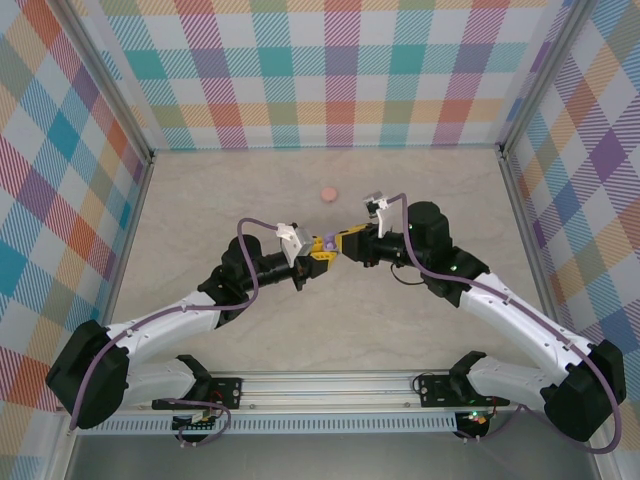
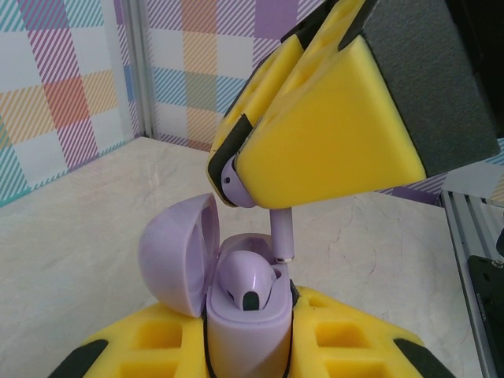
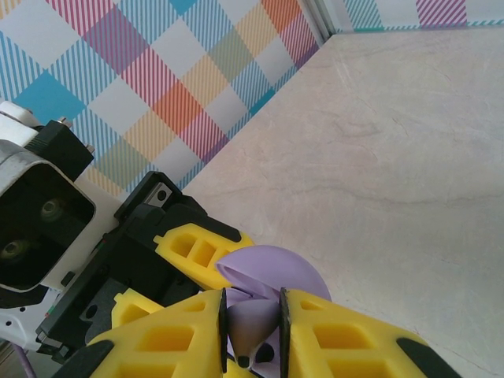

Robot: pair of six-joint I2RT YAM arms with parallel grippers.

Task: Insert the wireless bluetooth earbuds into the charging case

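My left gripper [image 2: 248, 346] is shut on the body of the lilac charging case [image 2: 246, 335], held upright with its domed lid [image 2: 177, 256] swung open to the left. One lilac earbud [image 2: 250, 282] sits in the case. My right gripper [image 3: 253, 319] is shut on a second lilac earbud [image 3: 253, 335] just above the case. Its stem [image 2: 282, 232] points down, with the tip at the rim of the right-hand slot. From above, both grippers [image 1: 318, 252] [image 1: 338, 243] meet over the middle of the table around the case [image 1: 327, 243].
A small pink round object [image 1: 327, 193] lies on the beige table beyond the grippers. Plaid walls [image 1: 340, 70] enclose the table on the left, back and right. A metal rail [image 1: 330, 385] with the arm bases runs along the near edge.
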